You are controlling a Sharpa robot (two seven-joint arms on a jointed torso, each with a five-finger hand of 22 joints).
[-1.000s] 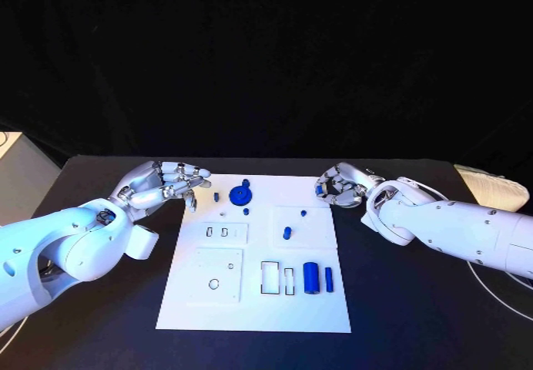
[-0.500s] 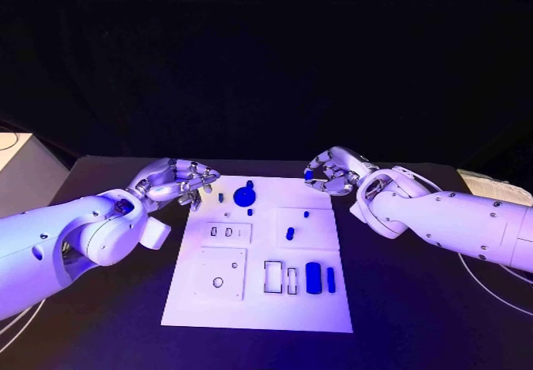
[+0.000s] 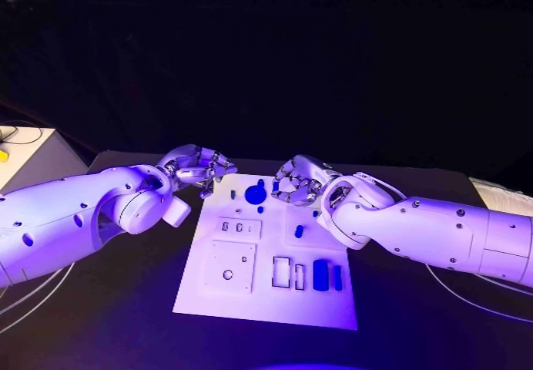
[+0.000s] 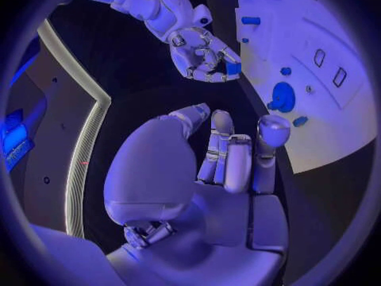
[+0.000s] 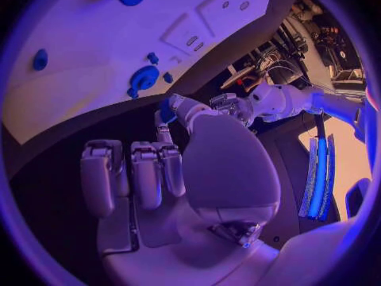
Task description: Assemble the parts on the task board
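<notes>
Violet-blue light washes the scene; the background is black, the task board (image 3: 266, 301) glows bright, and wrist views bend strongly at their rims.

The head view looks down from above and behind onto the black counter (image 3: 133, 324), with the task board (image 3: 266, 297) in the lower middle of the frame and both arms entering from the side edges. The left wrist view sits close behind the left hand (image 4: 214, 165), facing past it to the board at the upper right (the right hand (image 4: 202, 54) also appears at the top). The right wrist view sits behind the right hand (image 5: 159, 171), with the board across the upper left. All three share the board's far end.
</notes>
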